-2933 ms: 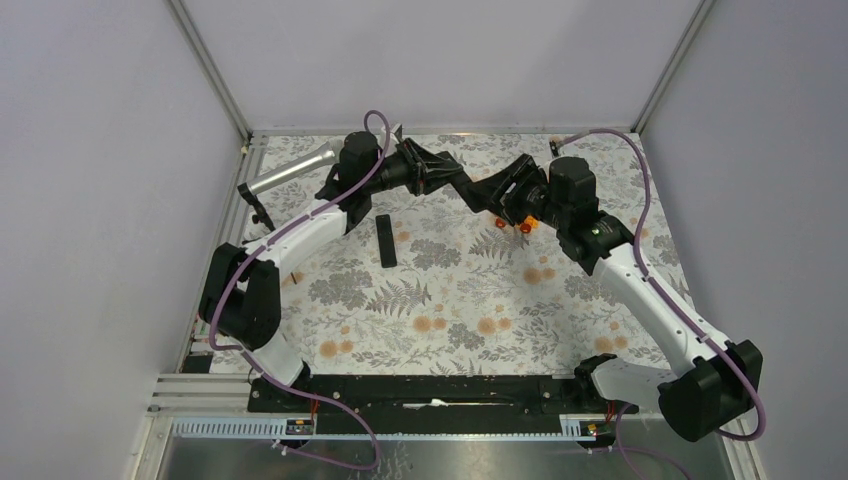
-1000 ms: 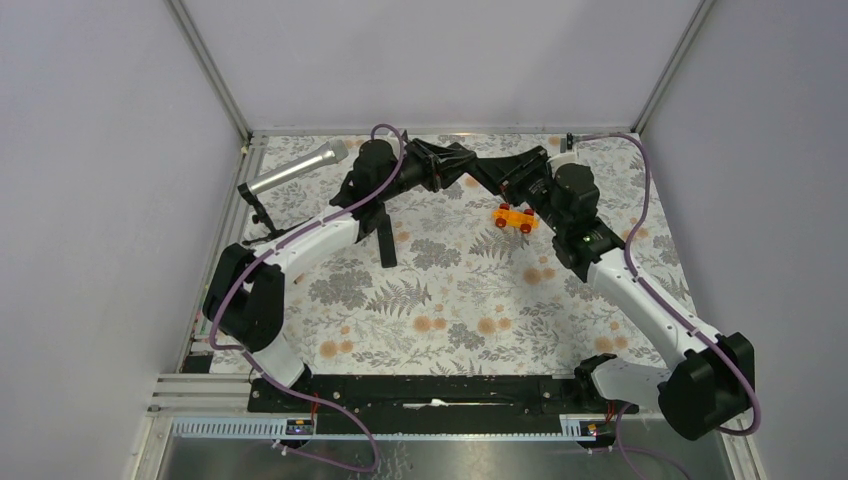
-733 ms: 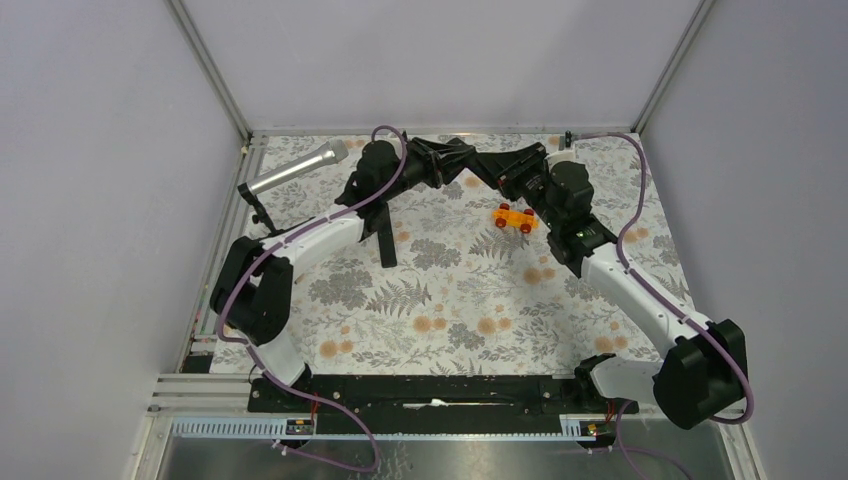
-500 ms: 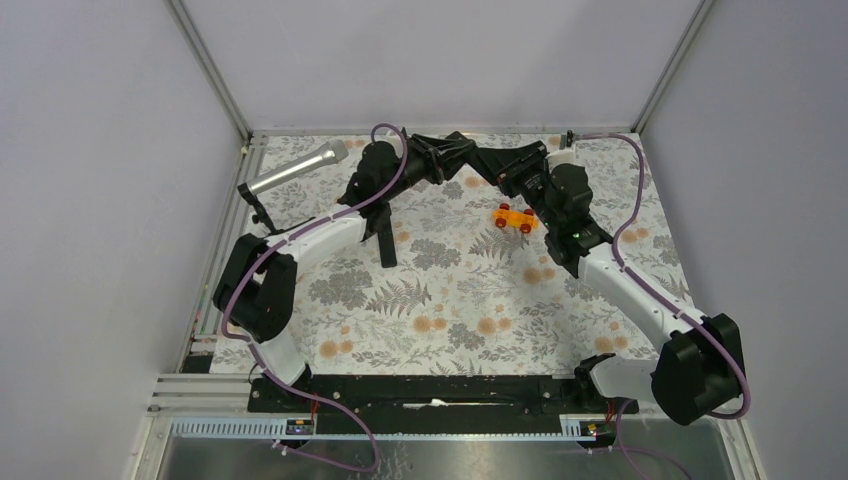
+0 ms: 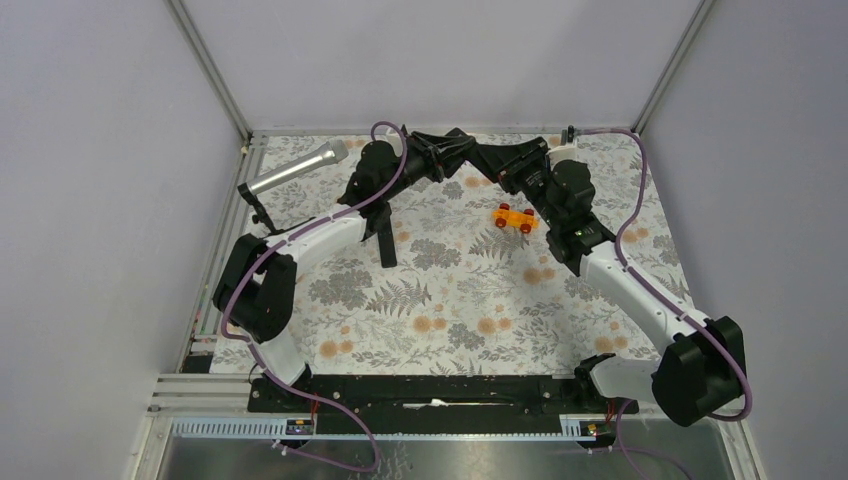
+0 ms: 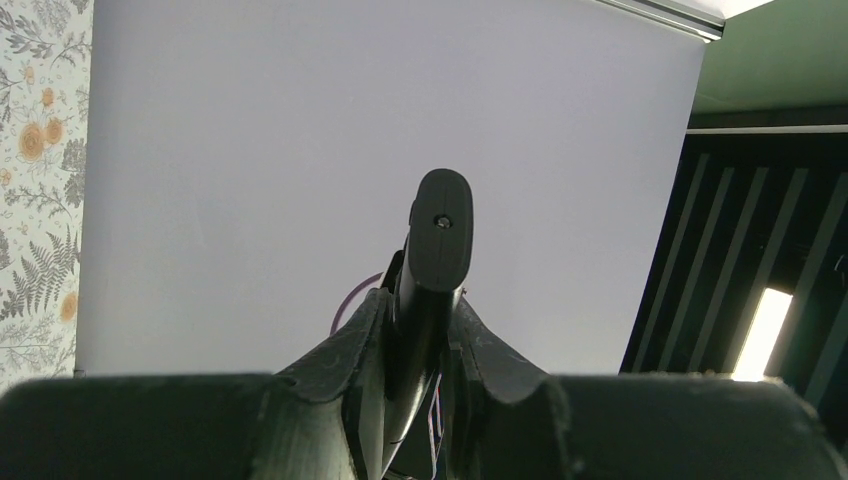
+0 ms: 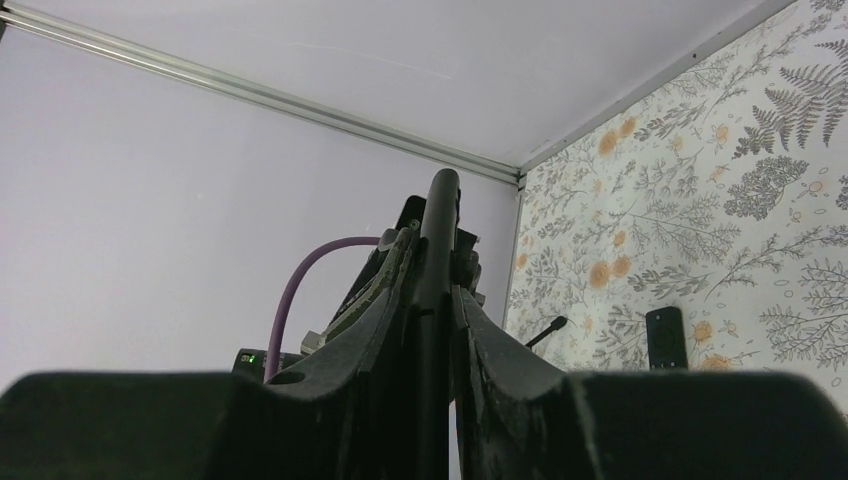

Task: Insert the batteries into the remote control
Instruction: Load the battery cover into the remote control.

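The slim black remote control (image 5: 472,152) hangs in the air at the back of the table, between my two grippers. My left gripper (image 5: 457,148) is shut on it. In the left wrist view its rounded end (image 6: 438,235), marked by a small hole, sticks out past the left gripper (image 6: 420,300). My right gripper (image 5: 492,160) is shut on it from the other side. The right wrist view shows it edge-on as a thin black bar (image 7: 440,215) rising out of the right gripper (image 7: 432,285). The batteries are out of view.
A second black remote (image 5: 386,240) lies button face up left of centre, also seen as the black remote (image 7: 665,338). An orange toy car with red wheels (image 5: 514,218) sits under the right arm. A silver microphone (image 5: 295,167) lies back left. The back wall is close behind the grippers.
Both grippers, still joined on the black bar, have drifted a little further toward the back wall. Earlier they were lower over the table, covering the orange toy.
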Motion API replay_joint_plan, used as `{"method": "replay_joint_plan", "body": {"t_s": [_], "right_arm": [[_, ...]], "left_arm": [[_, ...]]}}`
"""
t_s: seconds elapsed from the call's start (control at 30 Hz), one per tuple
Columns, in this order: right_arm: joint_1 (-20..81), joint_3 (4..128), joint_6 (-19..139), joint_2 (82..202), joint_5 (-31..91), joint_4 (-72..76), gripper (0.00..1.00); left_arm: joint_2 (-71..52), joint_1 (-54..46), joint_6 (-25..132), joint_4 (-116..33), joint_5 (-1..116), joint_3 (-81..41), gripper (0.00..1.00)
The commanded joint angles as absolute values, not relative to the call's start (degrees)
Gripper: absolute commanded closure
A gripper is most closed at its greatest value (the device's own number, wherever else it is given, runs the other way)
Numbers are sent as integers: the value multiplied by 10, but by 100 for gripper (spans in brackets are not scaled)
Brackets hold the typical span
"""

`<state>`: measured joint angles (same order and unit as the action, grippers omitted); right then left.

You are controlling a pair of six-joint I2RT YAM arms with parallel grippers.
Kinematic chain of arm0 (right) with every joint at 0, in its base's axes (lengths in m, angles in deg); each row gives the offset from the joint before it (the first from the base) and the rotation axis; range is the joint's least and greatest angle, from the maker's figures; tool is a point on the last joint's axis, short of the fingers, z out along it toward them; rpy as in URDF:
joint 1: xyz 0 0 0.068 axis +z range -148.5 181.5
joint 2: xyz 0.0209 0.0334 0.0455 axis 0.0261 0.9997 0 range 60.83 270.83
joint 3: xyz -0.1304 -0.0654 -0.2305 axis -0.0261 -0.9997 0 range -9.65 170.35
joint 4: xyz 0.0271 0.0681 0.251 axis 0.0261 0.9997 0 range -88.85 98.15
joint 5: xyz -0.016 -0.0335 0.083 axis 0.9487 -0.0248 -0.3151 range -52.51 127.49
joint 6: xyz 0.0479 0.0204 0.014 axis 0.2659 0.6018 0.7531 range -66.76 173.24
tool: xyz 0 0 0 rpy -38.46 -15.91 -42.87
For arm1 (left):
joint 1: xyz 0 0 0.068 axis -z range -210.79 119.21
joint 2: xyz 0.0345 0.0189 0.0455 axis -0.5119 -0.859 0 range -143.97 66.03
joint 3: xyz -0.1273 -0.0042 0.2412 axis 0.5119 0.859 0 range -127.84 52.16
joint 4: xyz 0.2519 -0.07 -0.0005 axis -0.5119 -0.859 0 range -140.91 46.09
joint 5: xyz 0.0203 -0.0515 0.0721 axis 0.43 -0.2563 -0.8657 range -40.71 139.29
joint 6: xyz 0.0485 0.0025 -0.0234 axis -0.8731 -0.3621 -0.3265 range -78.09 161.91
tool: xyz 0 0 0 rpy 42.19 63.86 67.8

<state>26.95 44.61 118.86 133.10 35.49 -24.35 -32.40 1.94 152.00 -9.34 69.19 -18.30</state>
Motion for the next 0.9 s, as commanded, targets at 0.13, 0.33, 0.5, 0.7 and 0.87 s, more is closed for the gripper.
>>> {"method": "replay_joint_plan", "body": {"t_s": [0.13, 0.33, 0.5, 0.7, 0.87], "right_arm": [[286, 443, 1140, 1357, 313, -165, 72], [285, 443, 1153, 1385, 303, -214, 67], [285, 450, 1159, 1401, 304, -237, 67], [284, 458, 1165, 1400, 310, -218, 68], [277, 484, 1153, 1389, 300, -169, 68]], "left_arm": [[-268, 51, 1668, 68, 746, -221, 100], [-277, 65, 1672, 69, 772, -241, 100], [-274, 73, 1669, 62, 785, -227, 100], [-263, 74, 1646, 59, 796, -215, 100], [-244, 53, 1560, 12, 808, -202, 100]]}}
